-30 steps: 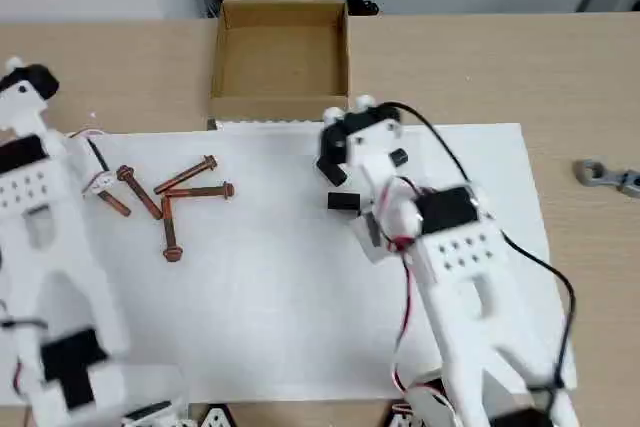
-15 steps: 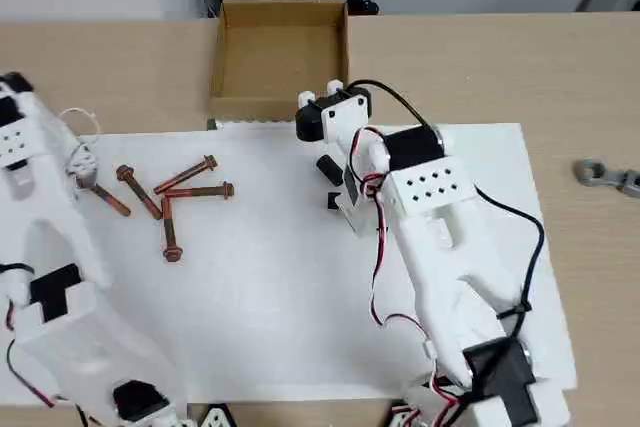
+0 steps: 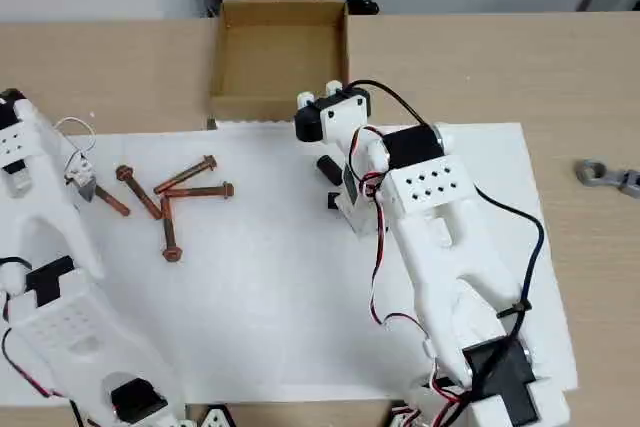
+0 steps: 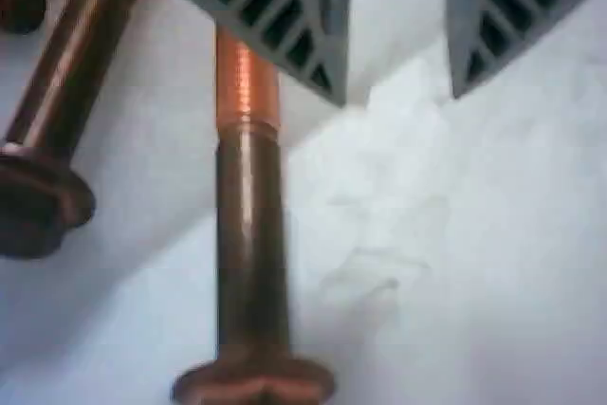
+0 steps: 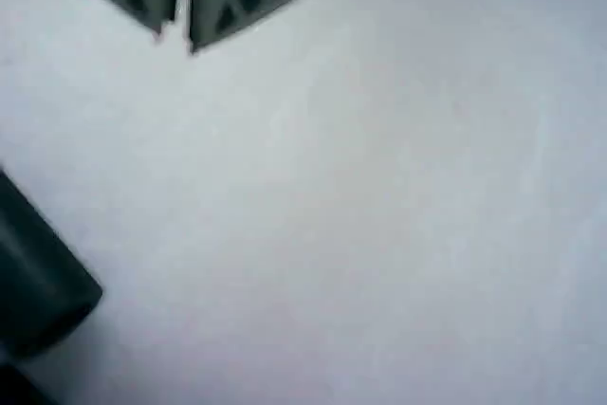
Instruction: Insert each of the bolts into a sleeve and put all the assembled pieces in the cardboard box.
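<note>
At the tabletop's left edge, over the white paper sheet point(image 3: 250, 327): left pincer point(image 4: 394, 92) spread, one ribbed grey finger point(image 4: 275, 16) lying across the threaded end of the leftmost long copper-coloured bolt point(image 4: 247, 234), the gap between the fingers off to one side of it. Swung in and settled there within the last second; no grip yet, so probably in need of a sideways shift before closing. Just beside, four more such bolts point(image 3: 200, 190), loose and unmoved. At the far edge, left of centre, the open square cardboard box point(image 3: 280, 52), with nothing inside. Near mid-sheet, right pincer point(image 5: 180, 35) pressed almost together on nothing, folded down close to the paper since a second ago, near a short black cylindrical sleeve point(image 5: 38, 291). By the right edge, a small silver wrench point(image 3: 600, 174). Judging by all that, not one insertion done.
</note>
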Controlling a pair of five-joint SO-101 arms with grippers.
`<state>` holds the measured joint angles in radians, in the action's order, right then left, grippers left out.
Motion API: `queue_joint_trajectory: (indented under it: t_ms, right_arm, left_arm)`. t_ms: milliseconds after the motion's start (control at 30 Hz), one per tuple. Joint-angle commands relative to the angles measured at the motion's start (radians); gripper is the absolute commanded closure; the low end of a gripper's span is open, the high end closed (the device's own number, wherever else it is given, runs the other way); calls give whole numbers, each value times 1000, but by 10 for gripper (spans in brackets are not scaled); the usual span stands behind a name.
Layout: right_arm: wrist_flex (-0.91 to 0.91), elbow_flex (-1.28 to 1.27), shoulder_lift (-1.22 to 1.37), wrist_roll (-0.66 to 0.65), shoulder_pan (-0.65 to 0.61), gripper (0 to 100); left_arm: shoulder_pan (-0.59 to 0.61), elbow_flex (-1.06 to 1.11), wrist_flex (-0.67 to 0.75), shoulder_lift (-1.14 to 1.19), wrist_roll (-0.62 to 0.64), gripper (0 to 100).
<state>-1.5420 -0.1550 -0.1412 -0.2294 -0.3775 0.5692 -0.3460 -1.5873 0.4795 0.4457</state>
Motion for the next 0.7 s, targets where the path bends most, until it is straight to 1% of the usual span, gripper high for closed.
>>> queue_joint_trajectory:
  t_ms: [0,133,233,333,500,667]
  right_arm:
    - [-5,43,-2,-6,-7,991]
    - [-4,43,-2,-6,-7,991]
    - [-2,43,-2,-6,-7,991]
    - [-1,43,-2,-6,-7,991]
    - [-1,43,-1,-6,-7,991]
    - [2,41,-1,-6,-7,991]
  left_arm:
    - [-3,-82,17,-44,28,917]
    - [-29,-133,18,-40,29,852]
    - [-40,-133,49,-40,63,850]
    - [-44,-131,72,-28,66,851]
    - [-40,-133,63,98,89,852]
    - [-43,-151,84,198,94,852]
